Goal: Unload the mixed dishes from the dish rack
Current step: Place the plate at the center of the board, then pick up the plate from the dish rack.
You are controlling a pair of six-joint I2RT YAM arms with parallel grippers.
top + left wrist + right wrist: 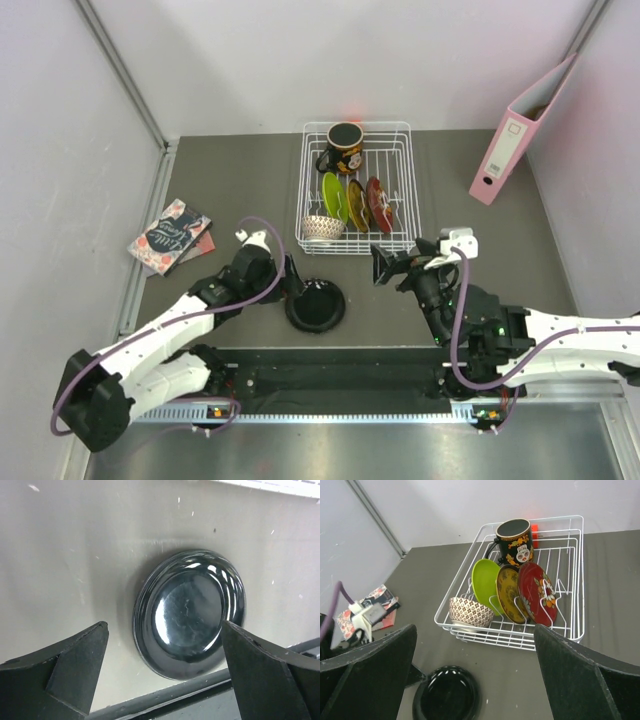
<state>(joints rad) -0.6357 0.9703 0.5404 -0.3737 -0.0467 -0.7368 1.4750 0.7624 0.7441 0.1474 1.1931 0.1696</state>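
Note:
The white wire dish rack [410,190] stands at the back centre. It holds a dark mug [345,145], an upright lime green plate [333,196], a yellow plate [356,203], a red floral plate [378,204] and a beige lattice bowl [323,228]. The glossy black plate [316,305] lies flat on the table in front of the rack. My left gripper [292,283] is open and empty at the black plate's left rim; the plate [190,612] shows between its jaws. My right gripper [385,265] is open and empty, just in front of the rack [510,641].
A pink ring binder [520,135] leans against the right wall. A book [170,236] lies at the left of the table. A dark rail [330,350] runs along the near table edge, just in front of the black plate.

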